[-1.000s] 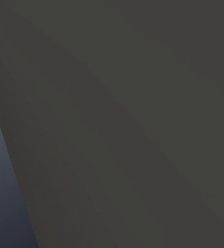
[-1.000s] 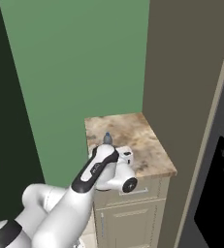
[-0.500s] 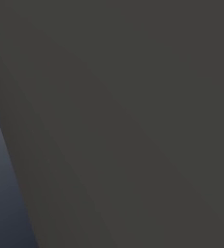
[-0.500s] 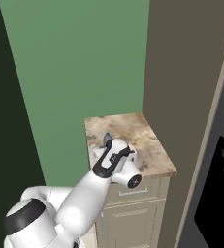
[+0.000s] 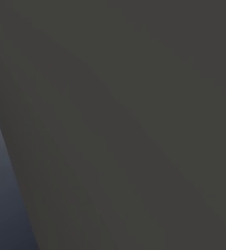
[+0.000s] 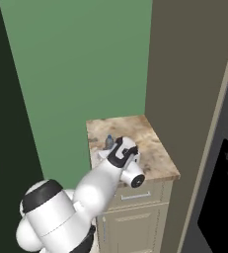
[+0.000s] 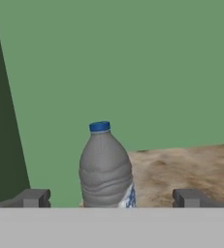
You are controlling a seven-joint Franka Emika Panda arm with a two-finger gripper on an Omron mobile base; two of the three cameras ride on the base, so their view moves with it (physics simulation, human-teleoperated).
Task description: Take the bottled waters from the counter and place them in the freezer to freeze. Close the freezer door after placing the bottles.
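A grey bottled water point(image 7: 106, 169) with a blue cap stands upright on the counter point(image 7: 191, 164), just ahead of my gripper point(image 7: 111, 198). Its dark fingertips point(image 7: 33, 197) stand wide apart on either side of the bottle, open and not touching it. From the right base view the bottle's top point(image 6: 109, 142) peeks out at the counter's left edge, just beyond my hand point(image 6: 121, 154), which hangs over the marbled counter point(image 6: 150, 153). The freezer door's black dispenser panel point(image 6: 221, 197) shows at the right edge; the door looks shut.
A green wall point(image 6: 86, 64) rises behind the counter and a tall brown panel point(image 6: 184, 84) separates it from the fridge. Below the counter are a drawer point(image 6: 135, 196) and a cabinet door. A dark flat surface point(image 5: 124, 122) sits close in front of the left base camera.
My arm has swung forward and the hand has moved slightly right in the right base view. The jaws stayed wide. The bottle has not moved.
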